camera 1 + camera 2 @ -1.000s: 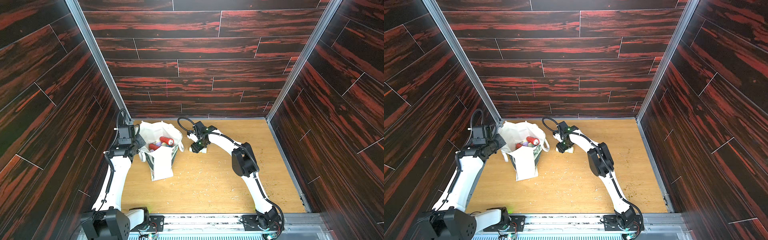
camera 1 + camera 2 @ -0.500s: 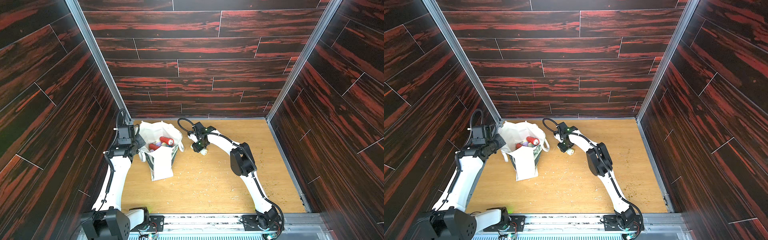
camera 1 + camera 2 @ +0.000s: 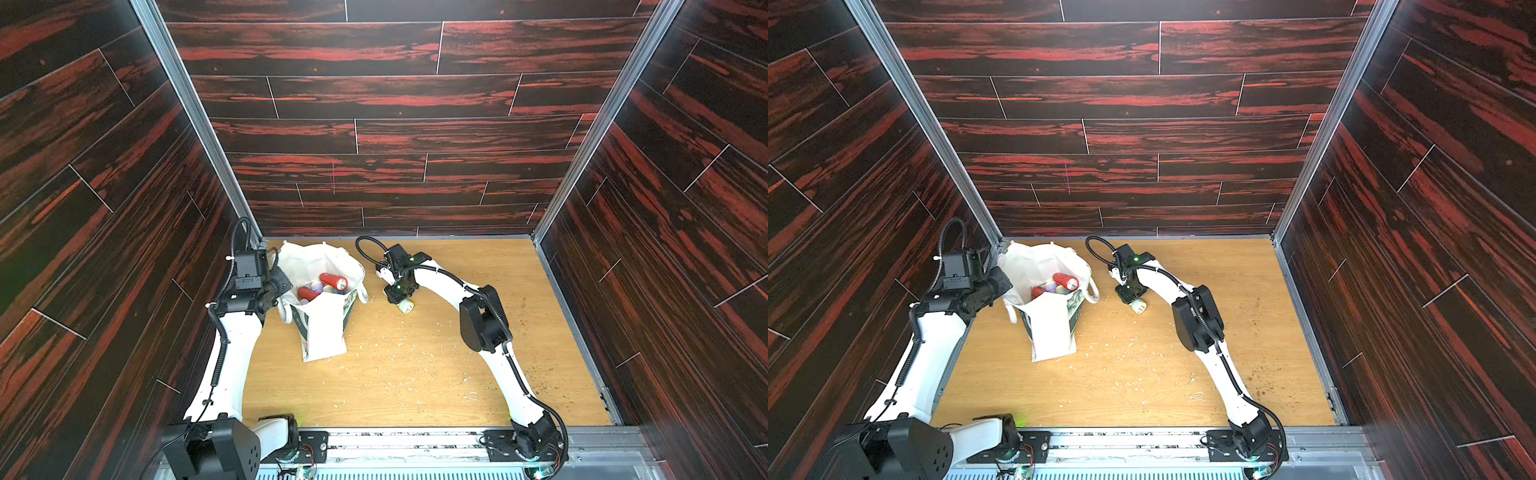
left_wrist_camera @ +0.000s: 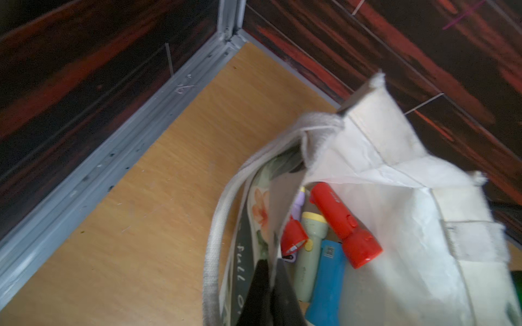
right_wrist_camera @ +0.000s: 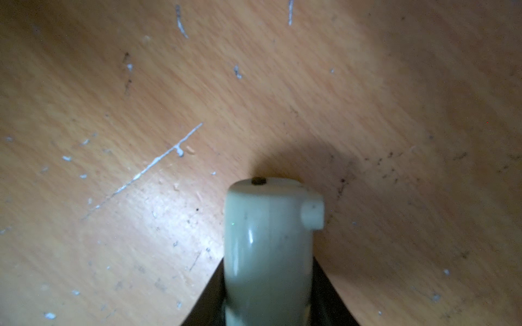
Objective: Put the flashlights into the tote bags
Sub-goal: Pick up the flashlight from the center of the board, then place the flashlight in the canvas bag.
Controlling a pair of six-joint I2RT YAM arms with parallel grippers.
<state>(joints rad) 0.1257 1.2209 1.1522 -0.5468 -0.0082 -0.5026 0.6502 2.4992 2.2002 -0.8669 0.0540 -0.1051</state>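
The cream tote bag (image 3: 324, 332) (image 3: 1054, 332) stands open at the back left of the table. Inside it lie a red flashlight (image 3: 333, 281) (image 4: 343, 223), a second red one (image 4: 293, 237), a mint one (image 4: 309, 248), a blue one (image 4: 327, 282) and a lilac one (image 4: 299, 201). My left gripper (image 3: 284, 286) (image 4: 271, 268) is shut on the bag's printed rim and holds the mouth open. To the right of the bag, my right gripper (image 3: 400, 296) (image 5: 268, 271) has its jaws against both sides of a pale mint flashlight (image 3: 406, 306) (image 5: 268, 225) low over the table.
The wooden table (image 3: 415, 374) is littered with small white flecks and darker crumbs. Dark red plank walls enclose it at the back and on both sides. A bag handle (image 3: 365, 296) hangs toward the right gripper.
My right jaws have closed in on the pale mint flashlight, whose head now shows a little nearer the front. The left arm and the bag have not moved.
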